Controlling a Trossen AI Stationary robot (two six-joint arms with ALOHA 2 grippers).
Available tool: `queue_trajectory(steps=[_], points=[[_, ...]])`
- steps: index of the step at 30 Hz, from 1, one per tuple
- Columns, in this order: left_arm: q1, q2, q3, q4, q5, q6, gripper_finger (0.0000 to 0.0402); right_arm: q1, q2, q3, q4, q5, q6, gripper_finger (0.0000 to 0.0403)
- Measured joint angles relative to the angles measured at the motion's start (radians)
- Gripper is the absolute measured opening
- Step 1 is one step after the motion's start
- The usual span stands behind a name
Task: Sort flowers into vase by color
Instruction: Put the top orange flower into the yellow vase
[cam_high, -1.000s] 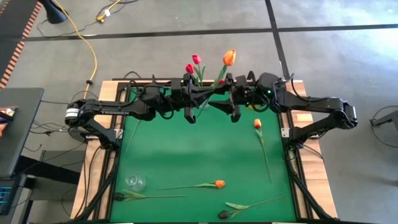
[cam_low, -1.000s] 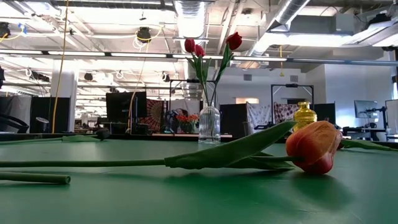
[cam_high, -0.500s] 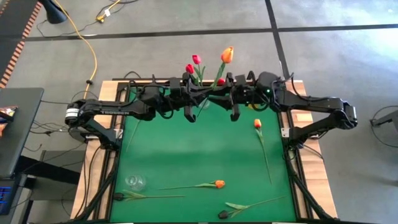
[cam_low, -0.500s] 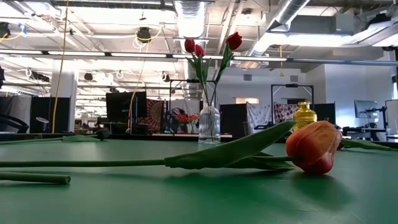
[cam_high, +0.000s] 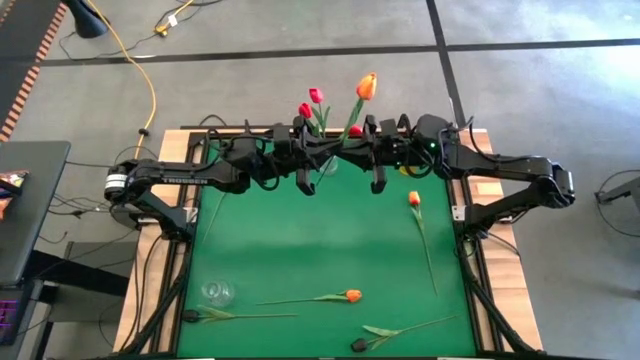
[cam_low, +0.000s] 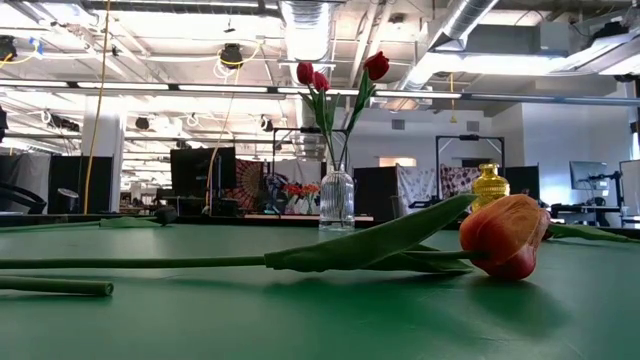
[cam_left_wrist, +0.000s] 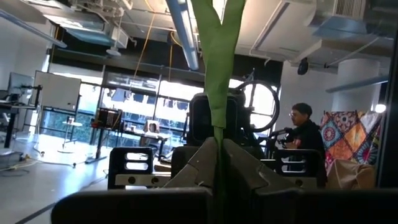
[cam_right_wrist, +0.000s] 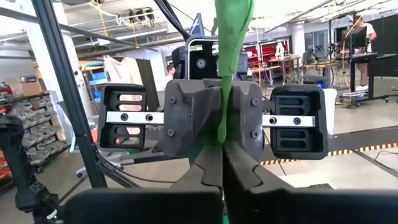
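- Two claws meet high over the far edge of my desk (cam_high: 330, 240), both clamped on the stem of the same orange tulip (cam_high: 367, 87).
- Left claw (cam_left_wrist: 216, 163) is fully closed on the green stem; right claw (cam_right_wrist: 222, 140) is closed on it too, facing the left one.
- Red tulips (cam_low: 318, 78) already stand in the glass vase (cam_low: 336, 200) at the far end.
- I judge this a handover: I'd let only one claw release, slowly, keeping the stem upright.
- Five more tulips lie flat on the green mat, one orange (cam_high: 352, 295) near the front.
- Risk, I think: pulling apart bends the stem.
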Motion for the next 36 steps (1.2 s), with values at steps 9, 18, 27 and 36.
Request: queue_trajectory(steps=[9, 18, 27, 36], points=[[0.0, -0.007, 0.0, -0.036, 0.042, 0.031, 0.0077, -0.044, -0.065, 0.0, -0.091, 0.002, -0.045, 0.0022], [0.041, -0.079, 0.0, -0.224, 0.033, 0.013, 0.0162, -0.203, -0.227, 0.0, -0.429, 0.029, -0.084, 0.002], [0.055, -0.112, 0.0, -0.411, 0.033, -0.013, 0.0163, -0.403, -0.405, -0.065, -0.671, 0.164, -0.186, 0.0019], [0.054, -0.102, 0.0, -0.419, 0.028, -0.016, 0.0163, -0.663, -0.542, -0.377, -0.511, 0.162, -0.126, 0.0019]])
